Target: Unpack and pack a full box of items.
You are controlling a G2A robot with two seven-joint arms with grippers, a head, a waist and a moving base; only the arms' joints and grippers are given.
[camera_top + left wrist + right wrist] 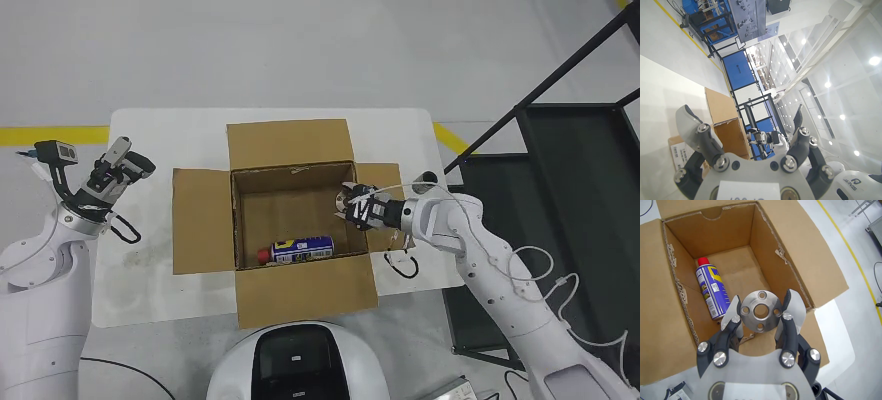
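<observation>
Since right claw [762,299] pinches the flange [768,321] by its rim above the mid-worktop [400,130] box [715,237], spray can [712,289] lying inside, it's likely mid-transfer; left claw [743,113] sits wide at the left edge, out of the way.

Box [288,143] sitting in middle of table [140,285]. Spray can [302,249] lying inside along near wall. Flange [761,310] hanging in right gripper [762,295] over box's right side. Left gripper [130,160] hovering well left of box.
</observation>
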